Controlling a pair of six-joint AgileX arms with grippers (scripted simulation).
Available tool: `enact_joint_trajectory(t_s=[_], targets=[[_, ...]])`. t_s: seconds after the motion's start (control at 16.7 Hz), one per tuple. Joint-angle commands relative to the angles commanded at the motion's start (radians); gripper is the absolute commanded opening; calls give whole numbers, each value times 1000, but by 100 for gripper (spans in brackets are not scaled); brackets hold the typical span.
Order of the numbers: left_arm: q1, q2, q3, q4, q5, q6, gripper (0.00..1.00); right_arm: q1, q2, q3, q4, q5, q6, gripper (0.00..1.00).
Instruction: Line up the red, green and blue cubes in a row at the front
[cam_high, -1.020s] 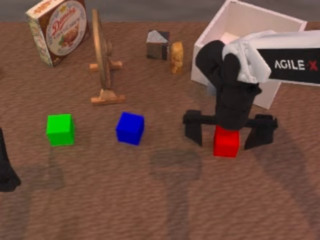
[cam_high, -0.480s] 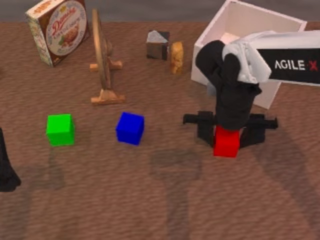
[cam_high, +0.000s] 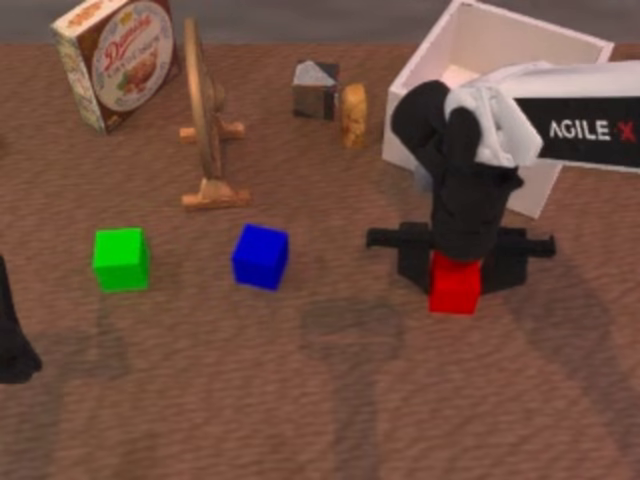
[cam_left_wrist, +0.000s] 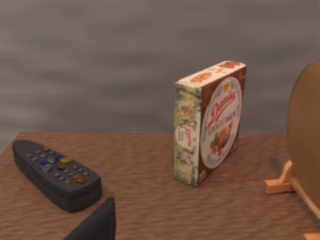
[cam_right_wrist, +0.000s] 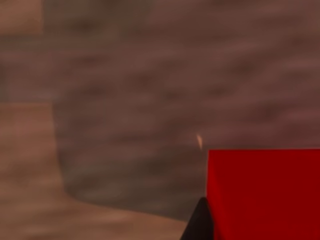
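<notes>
The red cube (cam_high: 455, 288) sits right of centre on the brown table, with my right gripper (cam_high: 456, 268) reaching down over it and shut on it, a black finger pressed to each side. In the right wrist view the red cube (cam_right_wrist: 265, 195) fills the corner beside one dark fingertip (cam_right_wrist: 200, 222). The blue cube (cam_high: 261, 256) rests near the middle. The green cube (cam_high: 121, 259) lies further left, roughly level with the blue one. My left gripper (cam_high: 10, 340) is parked at the table's left edge.
A white open box (cam_high: 580, 50) stands at the back right behind the right arm. A biscuit box (cam_high: 115, 60), a wooden wheel on a stand (cam_high: 207, 110), a grey-brown patterned block (cam_high: 316, 90) and a small tan object (cam_high: 354, 113) line the back. A remote (cam_left_wrist: 55, 172) shows in the left wrist view.
The right gripper's fingers, wide apart a second ago, have closed in against the red cube. The green and blue cubes and the left arm have not moved.
</notes>
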Motion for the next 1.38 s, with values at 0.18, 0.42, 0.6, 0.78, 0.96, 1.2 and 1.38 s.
enact_joint_trajectory(t_s=[0.18,0.42,0.6,0.78,0.96,1.2,1.38], targets=[[0,0,0,0,0,0,100,-4,-30,6,-16,14,-8,0],[0,0,0,0,0,0,100,-1,-53,56,-87,14,-7,0],[0,0,0,0,0,0,100,2,-88,119,-196,13,-8,0],[0,0,0,0,0,0,100,5,-116,157,-253,14,-11,0],[0,0,0,0,0,0,100,0,-113,156,-250,13,-9,0],[0,0,0,0,0,0,100,71,-73,228,-289,15,49,0],[0,0,0,0,0,0,100,198,-7,359,-356,16,158,0]])
